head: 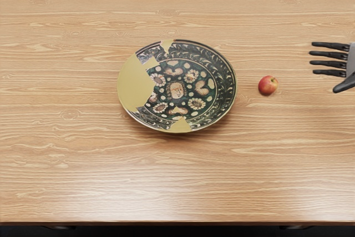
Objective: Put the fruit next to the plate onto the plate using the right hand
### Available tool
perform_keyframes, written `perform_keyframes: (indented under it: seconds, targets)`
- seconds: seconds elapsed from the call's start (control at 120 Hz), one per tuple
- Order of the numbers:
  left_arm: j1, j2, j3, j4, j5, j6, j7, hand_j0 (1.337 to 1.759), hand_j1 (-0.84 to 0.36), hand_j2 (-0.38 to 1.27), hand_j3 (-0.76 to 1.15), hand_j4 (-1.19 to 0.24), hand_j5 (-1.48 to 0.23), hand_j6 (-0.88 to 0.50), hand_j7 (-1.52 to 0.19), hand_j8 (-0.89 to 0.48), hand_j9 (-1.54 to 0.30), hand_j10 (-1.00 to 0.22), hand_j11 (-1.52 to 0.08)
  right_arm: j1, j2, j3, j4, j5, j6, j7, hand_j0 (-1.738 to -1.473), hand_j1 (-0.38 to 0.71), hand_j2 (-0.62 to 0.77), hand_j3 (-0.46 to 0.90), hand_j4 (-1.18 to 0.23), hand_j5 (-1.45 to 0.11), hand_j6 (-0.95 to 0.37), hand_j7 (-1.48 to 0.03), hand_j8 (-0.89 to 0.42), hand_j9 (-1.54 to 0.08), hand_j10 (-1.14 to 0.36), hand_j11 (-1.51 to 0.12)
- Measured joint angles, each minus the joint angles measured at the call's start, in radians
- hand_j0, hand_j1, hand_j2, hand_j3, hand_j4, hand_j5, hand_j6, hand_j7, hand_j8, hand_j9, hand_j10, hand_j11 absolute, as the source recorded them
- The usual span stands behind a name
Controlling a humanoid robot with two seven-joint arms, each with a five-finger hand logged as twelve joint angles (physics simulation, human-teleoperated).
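Between plate (pixel 232 81) and spread right fingers (pixel 330 55), red apple (pixel 268 85), clear of both

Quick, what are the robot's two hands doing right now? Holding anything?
Right robot hand: open, fingers spread, holding nothing; the apple lies apart from it.
Left robot hand: not in view, so it cannot be told.

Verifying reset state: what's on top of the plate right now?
Nothing lies on the plate; only its painted pattern and yellowish patches show. The apple sits beside it on the table. Whatever is under the plate is covered.
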Motion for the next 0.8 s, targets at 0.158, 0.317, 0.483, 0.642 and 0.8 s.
perform_keyframes:
  seconds: [0.158,0.317,0.483,0.642,0.8]
  targets:
    - [0.000,0.000,0.000,0.000,0.000,0.000,0.000,1.658,0.35,0.00,0.00,0.00,0.00,0.00,0.00,0.00,0.00,0.00,0.00,0.001,0.018,0.003,-0.007,0.002,0.000,0.002,-1.658,-0.33,0.00,0.00,-0.02,-0.02,-0.02,-0.02,-0.02,-0.02,-0.02,-0.02]
    - [0.000,0.000,0.000,0.000,0.000,0.000,0.000,1.658,0.35,0.00,0.00,0.00,0.00,0.00,0.00,0.00,0.00,0.00,0.00,0.046,0.103,0.007,-0.001,-0.083,0.000,-0.007,-1.658,-0.32,0.00,0.00,-0.02,-0.03,-0.02,-0.03,-0.02,-0.03,-0.02,-0.03]
    - [0.000,0.000,0.000,0.000,0.000,0.000,0.000,1.658,0.35,0.00,0.00,0.00,0.00,0.00,0.00,0.00,0.00,0.00,0.00,0.151,0.262,0.003,0.048,-0.440,0.000,-0.067,-1.658,-0.32,0.00,0.00,-0.02,-0.03,-0.02,-0.03,-0.02,-0.03,-0.02,-0.03]
    - [0.000,0.000,0.001,0.000,0.000,0.000,0.000,1.658,0.35,0.00,0.00,0.00,0.00,0.00,0.00,0.00,0.00,0.00,0.00,0.331,0.362,-0.198,0.071,-0.684,-0.210,-0.132,-1.658,-0.32,0.00,0.00,-0.03,-0.03,-0.03,-0.03,-0.03,-0.03,-0.03,-0.03]
    - [-0.004,0.000,0.001,0.000,0.000,0.000,0.000,1.658,0.35,0.00,0.00,0.00,0.00,0.00,0.00,0.00,0.00,0.00,0.00,0.449,0.425,-0.425,0.068,-0.831,-0.485,-0.147,-1.658,-0.32,0.00,0.00,-0.03,-0.03,-0.03,-0.03,-0.03,-0.03,-0.03,-0.03]
